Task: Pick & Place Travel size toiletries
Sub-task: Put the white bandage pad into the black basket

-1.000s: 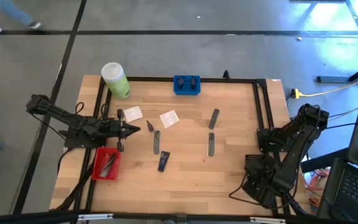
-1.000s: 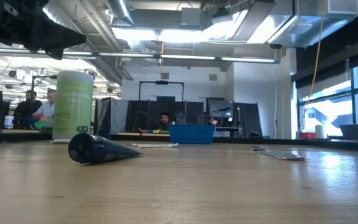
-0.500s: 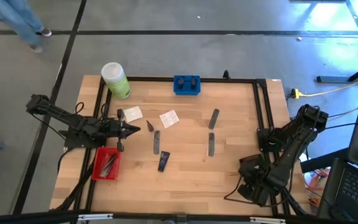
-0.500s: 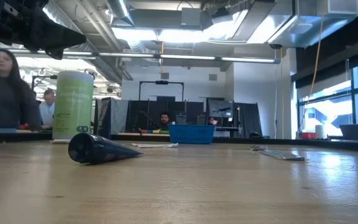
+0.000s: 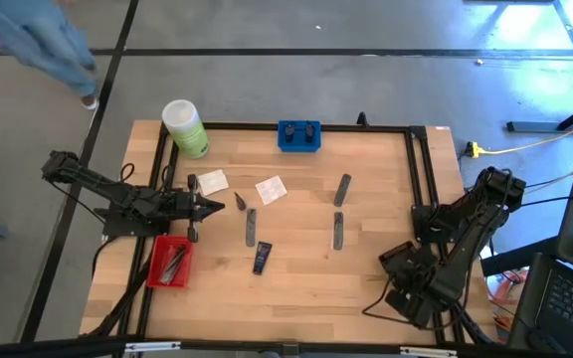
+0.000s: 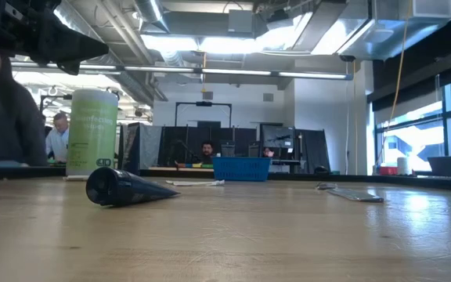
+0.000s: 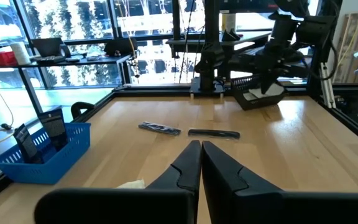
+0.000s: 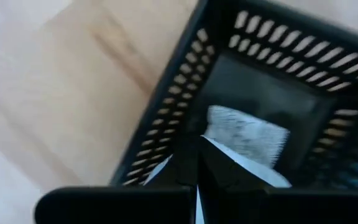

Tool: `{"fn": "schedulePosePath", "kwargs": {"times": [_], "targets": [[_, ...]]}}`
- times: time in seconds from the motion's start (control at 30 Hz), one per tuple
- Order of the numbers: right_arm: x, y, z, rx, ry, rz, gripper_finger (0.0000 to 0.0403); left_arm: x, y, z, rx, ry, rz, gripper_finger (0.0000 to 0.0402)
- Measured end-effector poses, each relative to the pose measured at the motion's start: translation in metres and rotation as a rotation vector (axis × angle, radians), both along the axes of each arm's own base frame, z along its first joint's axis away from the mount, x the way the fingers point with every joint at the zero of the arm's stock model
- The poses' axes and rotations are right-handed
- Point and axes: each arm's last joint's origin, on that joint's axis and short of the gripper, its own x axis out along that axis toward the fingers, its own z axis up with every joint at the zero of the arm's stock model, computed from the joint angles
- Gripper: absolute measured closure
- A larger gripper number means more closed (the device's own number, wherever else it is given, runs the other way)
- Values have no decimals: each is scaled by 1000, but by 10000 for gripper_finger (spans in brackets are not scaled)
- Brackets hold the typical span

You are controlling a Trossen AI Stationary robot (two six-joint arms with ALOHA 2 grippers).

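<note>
Black tray [image 8: 278, 81] sits right beneath the right end effector [image 8: 197, 165], fingers clenched, a white sachet [image 8: 247, 134] already inside. Left end effector [image 5: 210, 208] hovers clenched too, small dark cone [image 5: 240, 201] just beyond its tips. Next call: open up the right, lower, grab that sachet.

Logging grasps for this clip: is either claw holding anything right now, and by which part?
Nothing is held. The left claw is shut and empty above the table. The right claw is shut too, over the black tray, gripping nothing visible.
</note>
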Motion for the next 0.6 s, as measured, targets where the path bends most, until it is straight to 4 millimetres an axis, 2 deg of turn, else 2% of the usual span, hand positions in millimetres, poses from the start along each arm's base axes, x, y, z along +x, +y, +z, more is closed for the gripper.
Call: {"fn": "schedulePosePath", "kwargs": {"times": [0.6], "targets": [[5, -22, 4, -159, 59, -58, 403, 0, 0, 0, 0, 0, 0, 393]]}}
